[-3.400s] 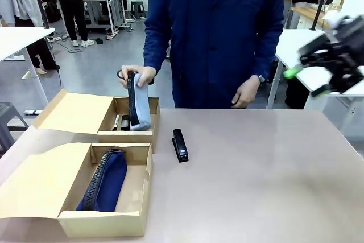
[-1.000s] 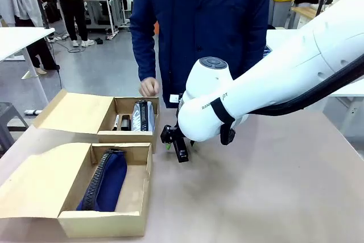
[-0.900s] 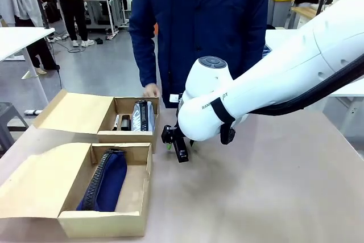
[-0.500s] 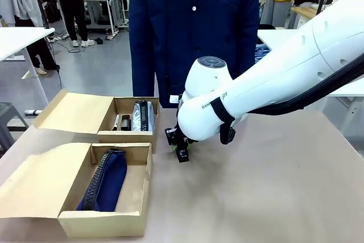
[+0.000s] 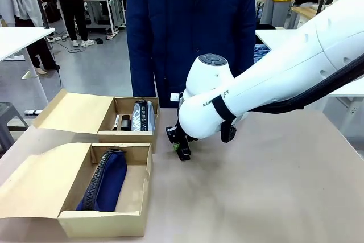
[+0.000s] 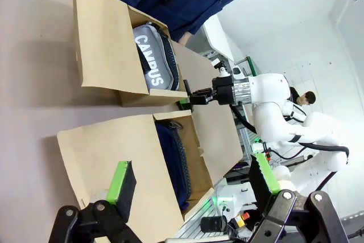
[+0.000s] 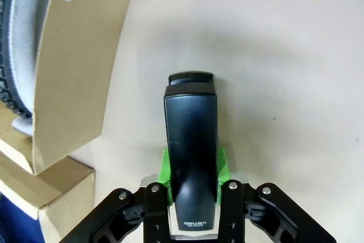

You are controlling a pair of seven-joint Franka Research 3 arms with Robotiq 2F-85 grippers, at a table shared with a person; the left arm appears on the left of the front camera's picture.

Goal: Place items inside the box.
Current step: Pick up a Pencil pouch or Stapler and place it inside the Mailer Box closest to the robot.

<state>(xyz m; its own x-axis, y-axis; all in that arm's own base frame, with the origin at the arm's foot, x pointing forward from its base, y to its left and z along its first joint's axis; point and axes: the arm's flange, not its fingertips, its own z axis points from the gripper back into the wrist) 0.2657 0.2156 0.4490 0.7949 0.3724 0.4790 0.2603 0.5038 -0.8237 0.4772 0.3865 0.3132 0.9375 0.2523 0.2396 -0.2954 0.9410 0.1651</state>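
Observation:
A black stapler (image 7: pixel 191 135) lies on the table just right of the far box (image 5: pixel 125 135). My right gripper (image 7: pixel 192 168) is shut on it, a green pad pressed against each side. In the front view this gripper (image 5: pixel 180 144) reaches in from the right and hides most of the stapler (image 5: pixel 183 153). The far box holds a grey "CAMPUS" pouch (image 6: pixel 150 61), a black marker (image 5: pixel 116 122) and another dark item. The near box (image 5: pixel 102 223) holds a navy pouch (image 5: pixel 108 179). My left gripper (image 6: pixel 192 177) hangs open out of the front view, holding nothing.
A person in a dark blue coat (image 5: pixel 190 27) stands at the far edge of the table, hands out of sight. Both boxes have wide flaps folded out to the left. Bare tabletop (image 5: pixel 273 186) stretches to the right of the stapler.
The person's hand has drawn back from the far box. My right gripper has settled lower over the stapler and its pads have closed on it.

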